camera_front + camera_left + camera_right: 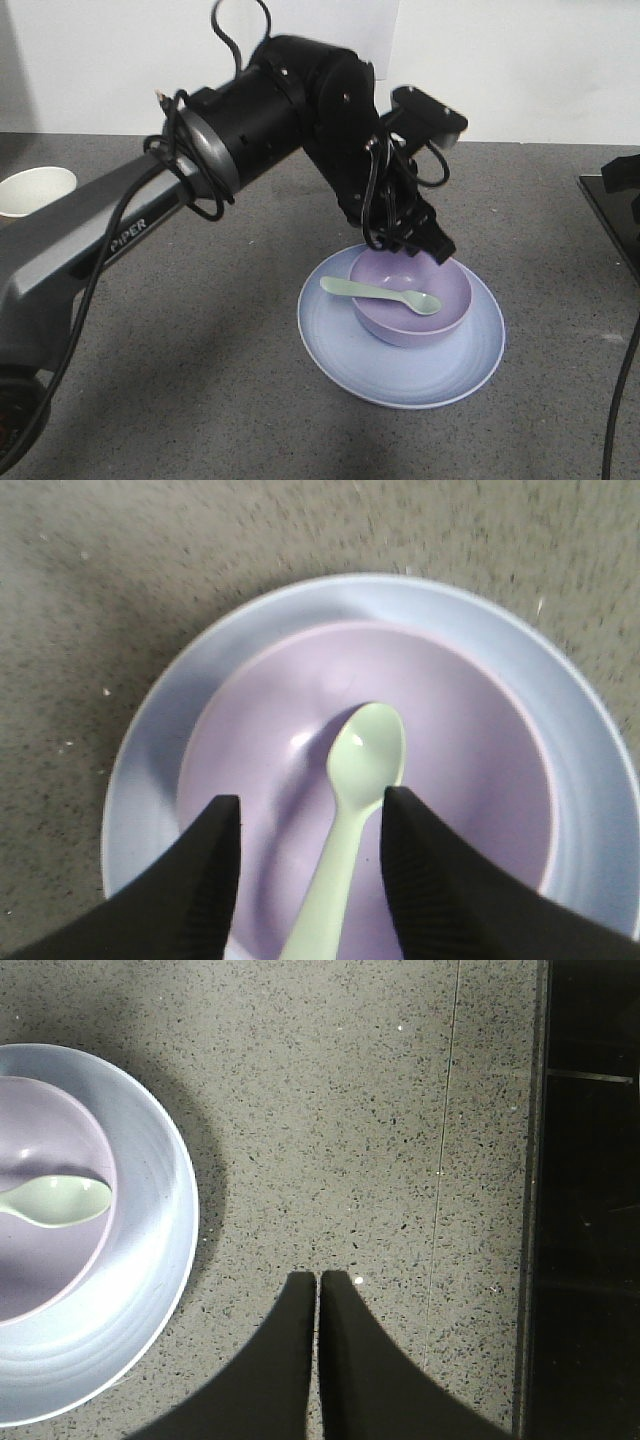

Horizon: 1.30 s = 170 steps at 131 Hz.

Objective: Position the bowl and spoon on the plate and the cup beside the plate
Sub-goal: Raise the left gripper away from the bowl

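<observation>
**Spoon in bowl; cup not yet placed**

The spoon [365, 755] lies in the bowl [410, 300], which is seated on the plate [400, 375]. The handle is pointed to 9 o'clock in the front view.

The left gripper [310, 800] is held with its fingers [215, 870] wide, straddling the handle without contact. A straight upward lift is advised so the handle is not clipped.

The right gripper [318, 1290] is pressed closed, with nothing held.

The cup [35, 190], at 10 o'clock and well apart from the plate, is cut off by the frame edge.

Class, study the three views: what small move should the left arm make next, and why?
Probably lift the left gripper straight up, clear of the bowl. Its jaws stand open either side of the spoon, which already lies in the bowl on the plate. The cup stands far from the plate, so fetching it seems next.
</observation>
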{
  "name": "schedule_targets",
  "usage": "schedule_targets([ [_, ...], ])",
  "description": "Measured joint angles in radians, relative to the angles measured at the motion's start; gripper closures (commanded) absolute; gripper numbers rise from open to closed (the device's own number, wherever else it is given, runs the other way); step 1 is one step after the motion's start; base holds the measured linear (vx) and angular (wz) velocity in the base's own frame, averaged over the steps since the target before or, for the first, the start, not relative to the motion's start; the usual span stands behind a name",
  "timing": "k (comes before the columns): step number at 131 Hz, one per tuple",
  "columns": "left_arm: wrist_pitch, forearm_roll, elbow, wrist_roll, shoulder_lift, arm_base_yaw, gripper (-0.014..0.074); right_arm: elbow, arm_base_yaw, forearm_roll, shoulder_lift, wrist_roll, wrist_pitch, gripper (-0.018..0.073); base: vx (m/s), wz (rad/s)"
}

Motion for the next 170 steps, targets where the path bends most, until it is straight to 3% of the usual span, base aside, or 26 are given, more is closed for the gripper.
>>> schedule_targets([
  [15, 0.016, 0.025, -0.041, -0.047, -0.009, 0.028, 0.0266, 0.0, 0.0, 0.0, 0.0, 0.0, 0.0, 0.0561, 0.0, 0.0],
  [35, 0.028, 0.088, -0.046, -0.098, -0.07, 0.124, 0.0266, 0.0, 0.0, 0.0, 0.0, 0.0, 0.0, 0.0561, 0.0, 0.0],
  [76, 0.03, 0.165, 0.006, -0.136, -0.327, 0.445, 0.0266, 0.0, 0.0, 0.0, 0.0, 0.0, 0.0, 0.0561, 0.0, 0.0],
  [117, -0.011, 0.196, 0.281, -0.165, -0.492, 0.739, 0.0266, 0.0, 0.0, 0.0, 0.0, 0.0, 0.0, 0.0561, 0.0, 0.0],
  [149, -0.025, 0.157, 0.432, -0.167, -0.495, 0.862, 0.0266, 0.0, 0.0, 0.0, 0.0, 0.0, 0.0, 0.0561, 0.0, 0.0],
  [170, -0.037, 0.143, 0.509, -0.167, -0.494, 0.887, 0.0266, 0.0, 0.0, 0.0, 0.0, 0.0, 0.0, 0.0561, 0.0, 0.0],
])
